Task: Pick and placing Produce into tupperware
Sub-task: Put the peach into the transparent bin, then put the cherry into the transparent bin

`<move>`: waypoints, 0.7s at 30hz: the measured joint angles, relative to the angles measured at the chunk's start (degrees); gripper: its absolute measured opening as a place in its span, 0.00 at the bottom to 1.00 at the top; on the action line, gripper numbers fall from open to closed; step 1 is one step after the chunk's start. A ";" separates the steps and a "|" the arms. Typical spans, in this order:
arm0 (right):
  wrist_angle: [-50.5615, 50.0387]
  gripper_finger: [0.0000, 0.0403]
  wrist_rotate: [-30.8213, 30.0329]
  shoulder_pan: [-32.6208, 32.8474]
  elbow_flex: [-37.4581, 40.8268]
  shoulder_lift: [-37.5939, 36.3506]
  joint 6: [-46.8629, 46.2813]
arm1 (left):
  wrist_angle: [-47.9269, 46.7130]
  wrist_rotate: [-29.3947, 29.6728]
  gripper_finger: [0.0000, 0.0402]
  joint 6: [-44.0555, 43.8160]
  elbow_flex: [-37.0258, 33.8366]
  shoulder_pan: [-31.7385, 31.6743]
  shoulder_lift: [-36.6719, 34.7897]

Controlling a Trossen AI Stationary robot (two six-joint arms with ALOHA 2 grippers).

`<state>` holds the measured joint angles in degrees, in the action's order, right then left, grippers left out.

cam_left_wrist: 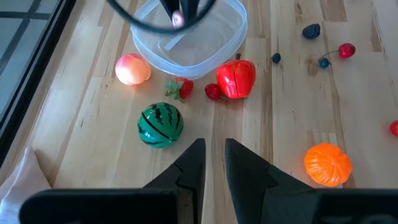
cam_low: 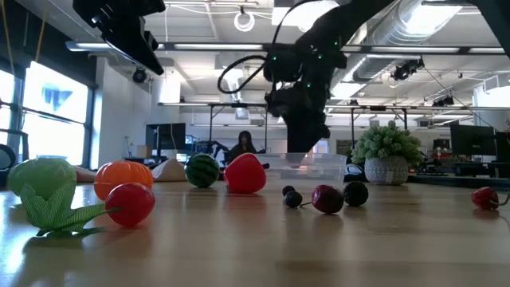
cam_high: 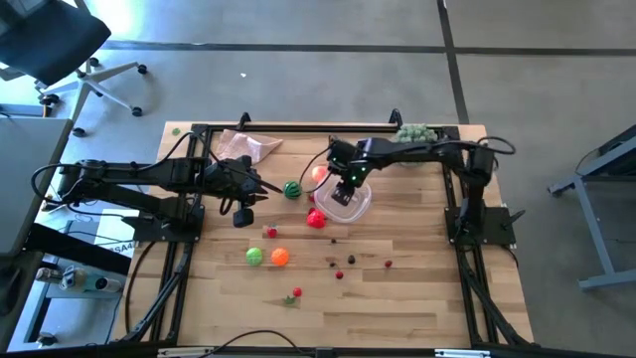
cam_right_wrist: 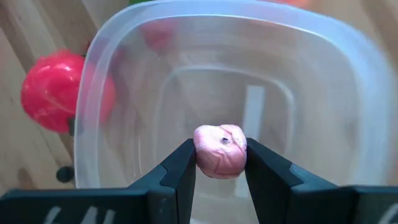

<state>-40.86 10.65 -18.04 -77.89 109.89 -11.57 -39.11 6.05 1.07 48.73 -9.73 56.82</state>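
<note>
Gripping pink fruit (cam_right_wrist: 220,151), right tool (cam_right_wrist: 220,163) over tupperware (cam_right_wrist: 112,74); fruit type unclear

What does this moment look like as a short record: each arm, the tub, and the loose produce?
right gripper: jaws shut on small pink piece, held above the tupperware
left gripper: jaws nearly closed, empty, above the table beside the striped green ball
tupperware contents: none seen inside
loose nearby: red piece, orange ball
</note>
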 joint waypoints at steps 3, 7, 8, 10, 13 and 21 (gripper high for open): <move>0.36 0.28 -0.46 0.22 0.00 1.45 -0.10 | 0.00 0.00 0.13 -0.01 0.00 0.01 0.00; 0.31 0.29 -1.11 0.20 0.00 1.85 0.26 | 0.00 0.01 0.13 -0.01 0.00 0.01 0.00; 0.44 0.30 -1.19 0.17 0.00 1.85 0.39 | 0.00 0.00 0.13 -0.01 0.00 0.01 0.00; 0.53 0.32 -1.47 0.13 0.00 1.85 0.51 | 0.00 0.01 0.13 0.01 0.00 0.01 0.00; 0.50 0.36 -2.19 0.13 0.00 1.85 0.52 | 0.00 0.01 0.13 0.01 0.00 0.01 0.00; 0.76 0.40 -3.76 0.13 -0.02 1.85 0.52 | 0.00 0.01 0.13 -0.01 0.00 0.01 0.00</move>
<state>-40.10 6.89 -17.91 -77.91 111.74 -11.05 -39.11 6.07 1.06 48.73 -9.72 56.82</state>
